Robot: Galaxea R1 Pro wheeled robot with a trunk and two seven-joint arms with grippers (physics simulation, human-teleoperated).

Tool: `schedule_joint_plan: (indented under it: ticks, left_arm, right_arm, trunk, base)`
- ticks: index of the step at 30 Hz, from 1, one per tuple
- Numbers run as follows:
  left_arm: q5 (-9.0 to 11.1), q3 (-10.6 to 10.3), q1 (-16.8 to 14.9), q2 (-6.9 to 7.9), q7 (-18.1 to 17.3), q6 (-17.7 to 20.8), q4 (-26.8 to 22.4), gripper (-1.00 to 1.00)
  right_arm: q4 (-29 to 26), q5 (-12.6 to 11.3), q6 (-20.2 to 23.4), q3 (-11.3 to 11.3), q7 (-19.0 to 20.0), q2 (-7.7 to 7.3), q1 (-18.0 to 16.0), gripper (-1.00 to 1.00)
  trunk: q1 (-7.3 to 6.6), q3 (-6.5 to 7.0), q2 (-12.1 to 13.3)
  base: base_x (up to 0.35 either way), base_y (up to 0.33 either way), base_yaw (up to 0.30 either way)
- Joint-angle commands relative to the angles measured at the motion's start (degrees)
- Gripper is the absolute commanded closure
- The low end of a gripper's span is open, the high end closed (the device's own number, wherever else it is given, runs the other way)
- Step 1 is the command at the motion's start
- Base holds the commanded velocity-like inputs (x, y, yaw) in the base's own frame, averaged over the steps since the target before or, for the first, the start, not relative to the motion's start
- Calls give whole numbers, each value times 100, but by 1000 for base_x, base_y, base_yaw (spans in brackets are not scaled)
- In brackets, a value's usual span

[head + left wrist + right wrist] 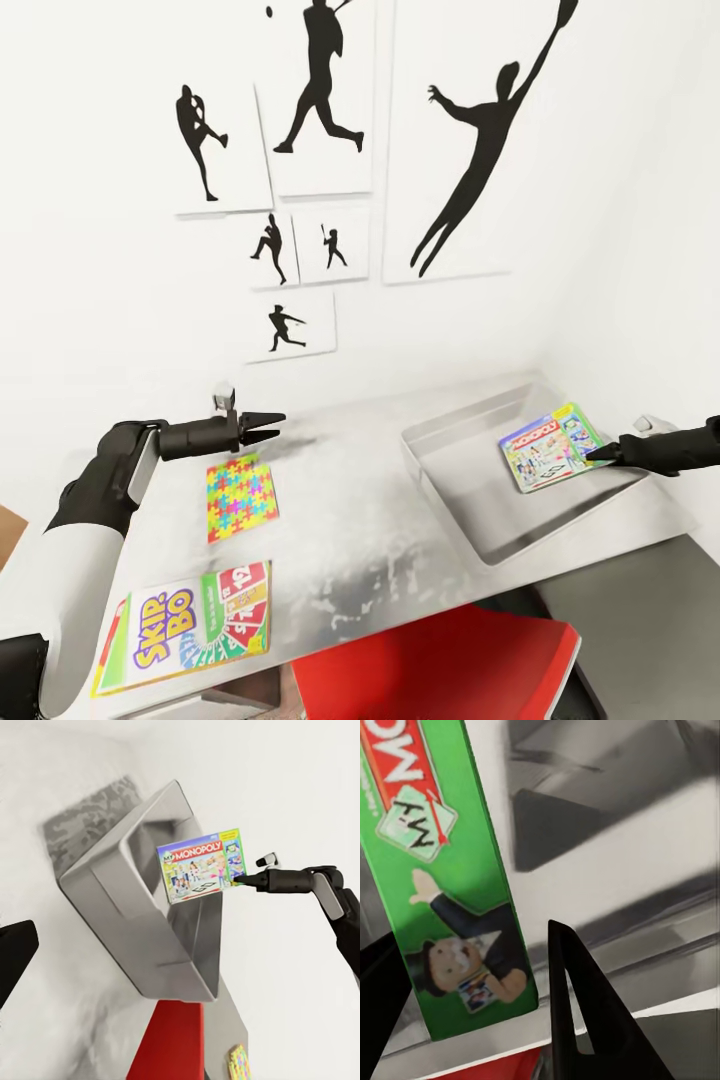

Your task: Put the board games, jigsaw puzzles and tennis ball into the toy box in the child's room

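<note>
While tilted over the toy box, Monopoly box pinched edge-on in right gripper jaws, left gripper jaws open, empty

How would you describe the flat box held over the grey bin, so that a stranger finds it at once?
Start at the long pale grey table, then go to the shallow light grey plastic toy box at its right end. Over it, the right gripper holds a flat white and green Monopoly box; the other printed box, the Skip-Bo one, lies at the left.
</note>
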Motion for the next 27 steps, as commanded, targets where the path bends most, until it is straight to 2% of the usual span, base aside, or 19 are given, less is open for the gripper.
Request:
schedule_joint_plan:
  ticks: [1, 13, 27]
  left_arm:
    - [7, 1, -6, 1, -12, 40, 0, -100]
    - [7, 3, -8, 1, -12, 40, 0, -100]
    - [7, 0, -8, 1, -12, 40, 0, -100]
  right_arm:
    - [-1, -40, 35, 30, -16, -6, -9, 100]
    - [-1, -44, 35, 28, -44, -9, -9, 100]
    - [-1, -44, 35, 21, -44, -7, -9, 100]
  trunk:
    - [3, -21, -12]
    - [3, -131, -12]
    - [3, -147, -12]
  base:
    - [0, 0, 0]
    - [0, 0, 0]
    - [0, 0, 0]
